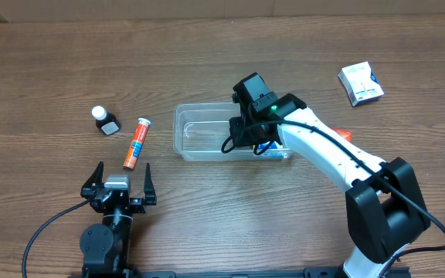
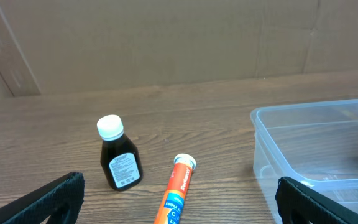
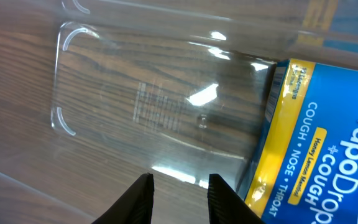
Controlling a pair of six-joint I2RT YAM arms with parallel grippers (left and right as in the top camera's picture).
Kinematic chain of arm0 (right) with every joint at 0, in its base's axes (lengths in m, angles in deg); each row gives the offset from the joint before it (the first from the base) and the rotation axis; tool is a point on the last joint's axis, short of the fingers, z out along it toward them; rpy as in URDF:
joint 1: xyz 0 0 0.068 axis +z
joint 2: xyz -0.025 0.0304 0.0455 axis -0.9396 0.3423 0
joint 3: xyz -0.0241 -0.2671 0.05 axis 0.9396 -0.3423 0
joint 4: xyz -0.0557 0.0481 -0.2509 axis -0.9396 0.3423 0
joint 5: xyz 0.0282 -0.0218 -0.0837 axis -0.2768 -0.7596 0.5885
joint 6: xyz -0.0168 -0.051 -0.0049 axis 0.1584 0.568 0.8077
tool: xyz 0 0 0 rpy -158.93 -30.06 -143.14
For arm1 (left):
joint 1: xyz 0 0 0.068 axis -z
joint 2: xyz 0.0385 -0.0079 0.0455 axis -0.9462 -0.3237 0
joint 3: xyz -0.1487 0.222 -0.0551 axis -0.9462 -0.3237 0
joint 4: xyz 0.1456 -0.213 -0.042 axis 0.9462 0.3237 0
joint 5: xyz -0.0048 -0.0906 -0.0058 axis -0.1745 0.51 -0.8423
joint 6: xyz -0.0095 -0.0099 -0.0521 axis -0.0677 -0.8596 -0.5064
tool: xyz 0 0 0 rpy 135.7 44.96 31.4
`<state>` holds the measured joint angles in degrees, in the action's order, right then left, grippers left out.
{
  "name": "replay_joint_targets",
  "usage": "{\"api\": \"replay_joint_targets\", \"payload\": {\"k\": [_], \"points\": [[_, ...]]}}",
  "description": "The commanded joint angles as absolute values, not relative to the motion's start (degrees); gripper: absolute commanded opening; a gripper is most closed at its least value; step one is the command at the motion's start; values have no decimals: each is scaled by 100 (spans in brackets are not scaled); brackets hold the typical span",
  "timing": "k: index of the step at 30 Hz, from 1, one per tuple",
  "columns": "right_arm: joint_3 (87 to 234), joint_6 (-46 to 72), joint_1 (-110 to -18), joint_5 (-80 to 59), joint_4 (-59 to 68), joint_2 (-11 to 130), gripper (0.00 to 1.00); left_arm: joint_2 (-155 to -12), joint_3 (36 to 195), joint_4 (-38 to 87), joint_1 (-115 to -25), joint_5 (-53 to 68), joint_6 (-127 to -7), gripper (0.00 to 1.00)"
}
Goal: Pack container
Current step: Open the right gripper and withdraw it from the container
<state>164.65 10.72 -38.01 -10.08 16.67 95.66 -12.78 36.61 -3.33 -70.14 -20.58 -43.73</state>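
Observation:
The clear plastic container [image 1: 203, 133] lies mid-table. It also shows in the left wrist view [image 2: 309, 146] and in the right wrist view [image 3: 148, 106]. A blue and yellow cough-drop box [image 1: 273, 147] lies in its right end, large in the right wrist view [image 3: 319, 143]. My right gripper [image 1: 242, 136] hangs over the container, beside the box; its fingers [image 3: 180, 179] are apart with nothing between them. My left gripper [image 1: 122, 174] is wide open and empty near the front edge [image 2: 179, 182]. Just beyond it lie an orange tube [image 1: 136, 144] [image 2: 178, 190] and a dark bottle with a white cap [image 1: 107, 122] [image 2: 120, 158].
A white and blue box [image 1: 361, 83] lies at the back right. Something small and orange [image 1: 345, 133] shows behind the right arm. A cardboard wall [image 2: 166, 37] stands beyond the table's far edge.

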Motion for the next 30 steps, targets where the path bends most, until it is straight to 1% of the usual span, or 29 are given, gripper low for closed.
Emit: {"api": "replay_joint_targets", "payload": {"k": [1,11,23,30], "points": [[16356,1087,-3812,-890,1593,9660,31,-1230,3635,-353,-7066,-1979,-4277,100],[16334,1205,-3817,-643,1466,10075,30,-1230,3635,-353,-7066,-1979,-4277,100],[16336,1207,-3860,-5,1505,10097,30,-1230,3635,-350,-7066,-1979,-4277,100],[16467,1227,-3860,30,1536,10095,31,-1230,3635,-350,-7066,-1979,-4277,100]]}}
